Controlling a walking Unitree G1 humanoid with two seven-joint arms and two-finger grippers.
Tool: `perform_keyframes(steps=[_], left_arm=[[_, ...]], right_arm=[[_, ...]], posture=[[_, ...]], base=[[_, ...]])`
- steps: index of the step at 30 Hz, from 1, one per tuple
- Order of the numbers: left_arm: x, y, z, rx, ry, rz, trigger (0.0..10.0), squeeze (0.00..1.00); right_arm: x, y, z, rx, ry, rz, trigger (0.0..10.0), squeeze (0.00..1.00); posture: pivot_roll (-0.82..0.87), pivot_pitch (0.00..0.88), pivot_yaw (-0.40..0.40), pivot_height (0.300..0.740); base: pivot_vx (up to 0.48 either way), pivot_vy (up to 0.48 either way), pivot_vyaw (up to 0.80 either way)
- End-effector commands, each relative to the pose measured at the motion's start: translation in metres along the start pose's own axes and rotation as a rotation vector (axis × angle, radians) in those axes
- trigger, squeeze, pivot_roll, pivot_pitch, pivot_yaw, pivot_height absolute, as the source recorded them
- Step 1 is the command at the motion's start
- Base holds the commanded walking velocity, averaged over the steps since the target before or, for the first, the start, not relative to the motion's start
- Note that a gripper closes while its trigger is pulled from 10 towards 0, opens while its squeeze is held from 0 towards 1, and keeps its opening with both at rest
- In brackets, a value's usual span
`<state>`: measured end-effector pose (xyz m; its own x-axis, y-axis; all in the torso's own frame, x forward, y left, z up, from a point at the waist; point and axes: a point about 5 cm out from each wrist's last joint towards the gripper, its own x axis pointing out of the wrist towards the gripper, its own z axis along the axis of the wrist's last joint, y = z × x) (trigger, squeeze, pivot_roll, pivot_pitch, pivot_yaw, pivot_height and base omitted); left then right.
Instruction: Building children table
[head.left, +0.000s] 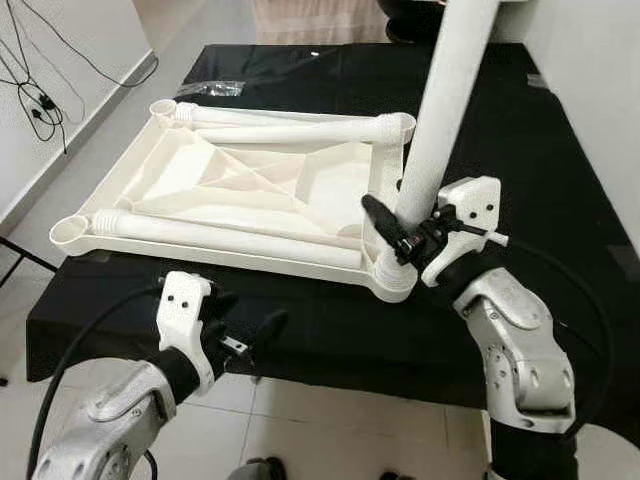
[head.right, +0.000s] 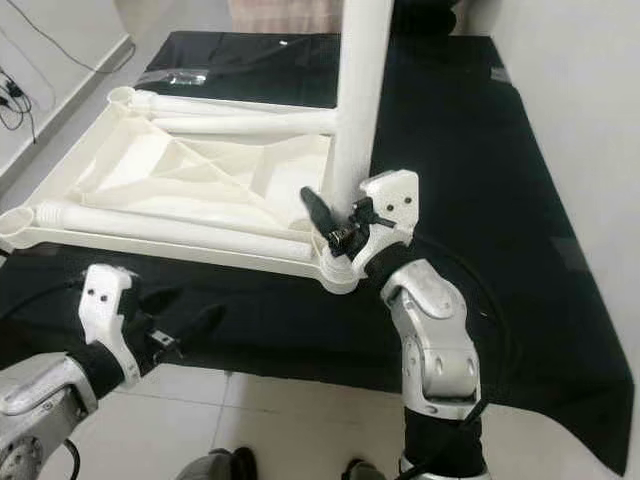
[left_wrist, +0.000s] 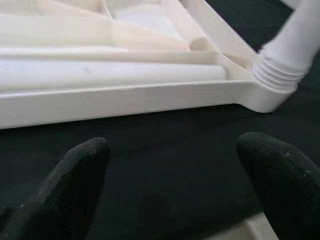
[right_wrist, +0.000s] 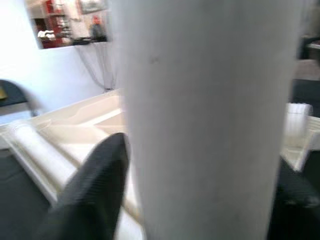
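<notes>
Now right fingers (head.left: 398, 232) clasp the upright table leg (head.left: 448, 100).

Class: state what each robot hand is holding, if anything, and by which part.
The right hand grips the upright table leg near its lower end, just above the corner socket. The left hand is open, holding nothing.

Tiled room, black-draped table (head.left: 560, 180)

right gripper (head.left: 392, 232) raised at mid-height, fingers closed in a grasp; left gripper (head.left: 262, 335) low, fingers spread
</notes>
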<state>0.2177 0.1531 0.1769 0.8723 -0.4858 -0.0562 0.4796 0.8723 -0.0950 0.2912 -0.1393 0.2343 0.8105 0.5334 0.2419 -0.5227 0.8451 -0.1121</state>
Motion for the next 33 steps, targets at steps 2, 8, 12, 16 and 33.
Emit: perform_keyframes(steps=[2, 8, 12, 16, 33], left_arm=[[-0.007, -0.009, -0.01, 0.028, 0.009, 0.032, 10.0, 0.0], [-0.02, -0.03, -0.019, 0.092, 0.006, 0.008, 10.0, 0.0], [-0.024, -0.033, -0.016, 0.112, -0.033, 0.043, 10.0, 0.0], [-0.028, -0.036, -0.015, 0.118, -0.045, 0.053, 10.0, 0.0], [-0.032, -0.05, -0.01, 0.215, -0.092, -0.006, 10.0, 0.0]], right_arm=[[0.001, 0.0, 0.005, 0.007, -0.025, 0.14, 10.0, 0.85], [0.01, -0.015, 0.017, -0.017, 0.018, 0.472, 10.0, 0.0], [0.027, -0.036, 0.022, -0.051, 0.063, 0.599, 10.0, 0.0], [0.038, -0.042, 0.027, -0.019, 0.078, 0.7, 10.0, 0.0], [0.047, -0.049, 0.033, -0.006, 0.096, 0.899, 0.0, 0.0]], posture=[[0.08, 0.257, 0.06, 0.74], [0.09, 0.279, 0.044, 0.74], [0.11, 0.296, 0.031, 0.74], [0.12, 0.311, 0.015, 0.74], [0.14, 0.312, 0.005, 0.74]], base=[[0.0, 0.0, 0.0], [0.0, 0.0, 0.0], [0.0, 0.0, 0.0], [0.0, 0.0, 0.0], [0.0, 0.0, 0.0]])
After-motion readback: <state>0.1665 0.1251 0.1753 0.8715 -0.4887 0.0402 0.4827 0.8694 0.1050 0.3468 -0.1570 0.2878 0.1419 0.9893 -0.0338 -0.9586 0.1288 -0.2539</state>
